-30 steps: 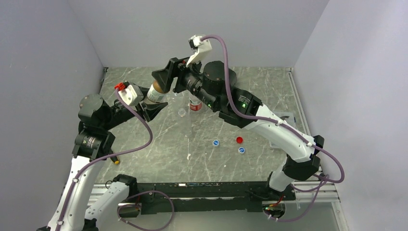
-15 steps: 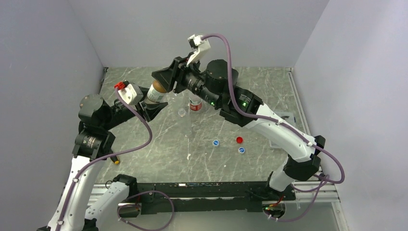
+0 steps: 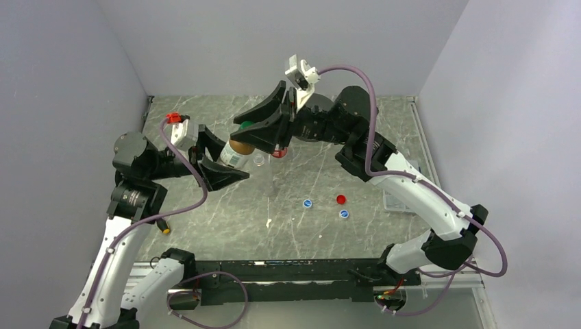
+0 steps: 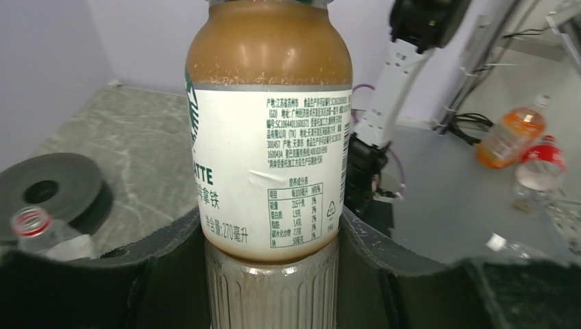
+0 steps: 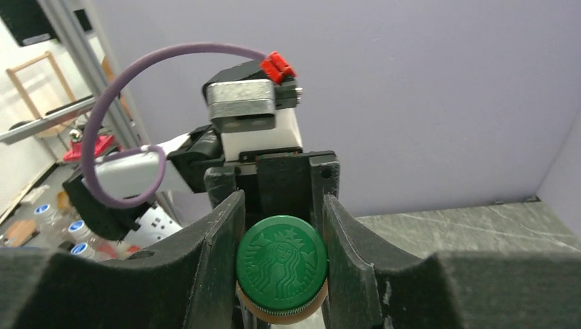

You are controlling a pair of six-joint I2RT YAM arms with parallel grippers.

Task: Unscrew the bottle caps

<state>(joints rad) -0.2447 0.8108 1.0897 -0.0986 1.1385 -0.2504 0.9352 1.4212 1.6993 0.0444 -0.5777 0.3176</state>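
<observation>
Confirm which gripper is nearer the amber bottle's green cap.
Right: the right gripper is clamped on the green cap; the left gripper holds the amber bottle by its ribbed base.

**Arm Hardware: External Appearance**

The left arm (image 3: 109, 260) and the right arm (image 3: 411, 195) pair white link shells with black cylindrical joint housings. A purple cable (image 3: 204, 188) loops loosely along each arm to a white wrist camera module (image 3: 185, 133) (a red connector (image 3: 172, 118) caps the left unit). The left gripper (image 4: 270, 226) and the right gripper (image 5: 282, 219) carry black, wedge-shaped fingers.
</observation>
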